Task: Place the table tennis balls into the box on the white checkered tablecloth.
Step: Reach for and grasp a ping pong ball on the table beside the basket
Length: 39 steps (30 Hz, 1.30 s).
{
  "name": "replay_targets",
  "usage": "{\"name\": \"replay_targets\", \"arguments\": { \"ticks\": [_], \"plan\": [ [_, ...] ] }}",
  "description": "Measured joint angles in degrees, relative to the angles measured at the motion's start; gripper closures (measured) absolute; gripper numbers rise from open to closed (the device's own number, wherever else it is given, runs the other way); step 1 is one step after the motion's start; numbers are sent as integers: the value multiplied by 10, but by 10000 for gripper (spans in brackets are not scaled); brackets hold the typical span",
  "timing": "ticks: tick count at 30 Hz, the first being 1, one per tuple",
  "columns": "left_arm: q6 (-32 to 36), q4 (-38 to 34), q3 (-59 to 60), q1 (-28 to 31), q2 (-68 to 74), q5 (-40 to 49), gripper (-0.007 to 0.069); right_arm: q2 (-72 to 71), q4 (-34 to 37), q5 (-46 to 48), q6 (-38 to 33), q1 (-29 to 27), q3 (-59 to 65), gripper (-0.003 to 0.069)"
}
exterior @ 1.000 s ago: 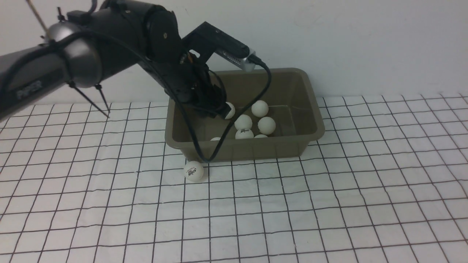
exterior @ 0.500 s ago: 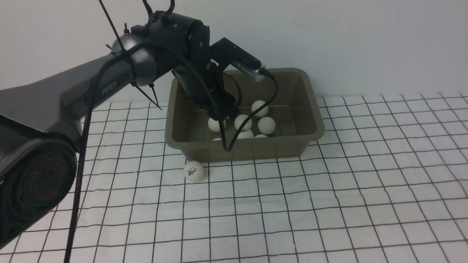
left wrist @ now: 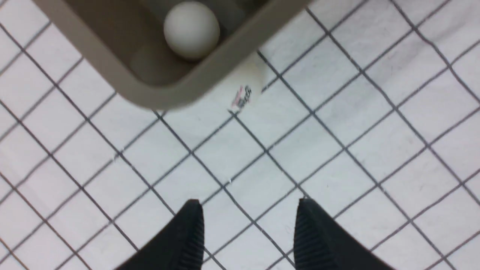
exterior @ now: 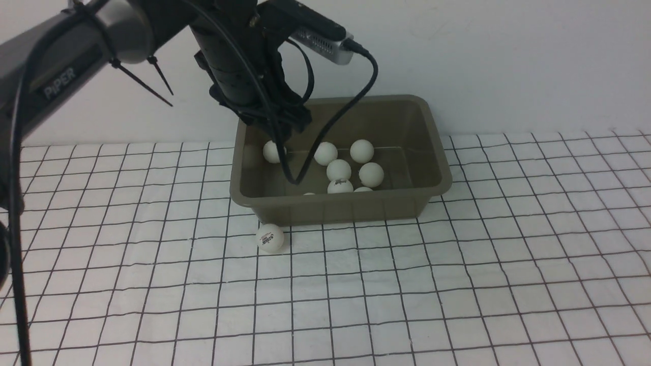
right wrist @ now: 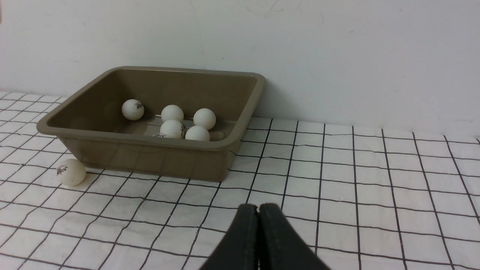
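Observation:
The olive-grey box (exterior: pixel 427 190) stands on the white checkered tablecloth (exterior: pixel 457 284) by the back wall. Several table tennis balls lie in it, one (exterior: pixel 273 151) near its left rear wall and the others (exterior: pixel 338 170) clustered in the middle. One ball with a logo (exterior: pixel 270 238) lies on the cloth against the box's front left corner, and shows in the left wrist view (left wrist: pixel 243 84) and the right wrist view (right wrist: pixel 70 172). My left gripper (exterior: pixel 282 121) hangs above the box's left end, open and empty (left wrist: pixel 249 212). My right gripper (right wrist: pixel 258 210) is shut and empty, high over the cloth.
A white wall runs right behind the box (right wrist: pixel 150 157). The left arm's cable (exterior: pixel 305 168) hangs in a loop in front of the box. Checkered cloth spreads to the front and right of the box.
My left gripper has risen out of the box and moved left. A ball left inside has rolled toward the box's left rear wall. The ball outside has not moved.

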Motion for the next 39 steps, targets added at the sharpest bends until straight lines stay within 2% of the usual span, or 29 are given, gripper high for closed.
{"name": "replay_targets", "arguments": {
  "ticks": [4,8,11,13,16,29,39],
  "plan": [
    [-36,-4,141,0,-70,-129,325,0,0,0,0,0,0,676],
    [-128,-4,230,0,-73,-251,325,0,0,0,0,0,0,676],
    [-198,-4,257,0,-54,-326,325,0,0,0,0,0,0,676],
    [-218,-4,259,0,-39,-354,324,0,0,0,0,0,0,676],
    [-225,-4,259,0,-16,-388,312,0,0,0,0,0,0,676],
    [-227,-4,259,0,74,-496,162,0,0,0,0,0,0,676],
    [-231,-16,259,0,91,-548,153,0,0,0,0,0,0,676]
  ]
}}
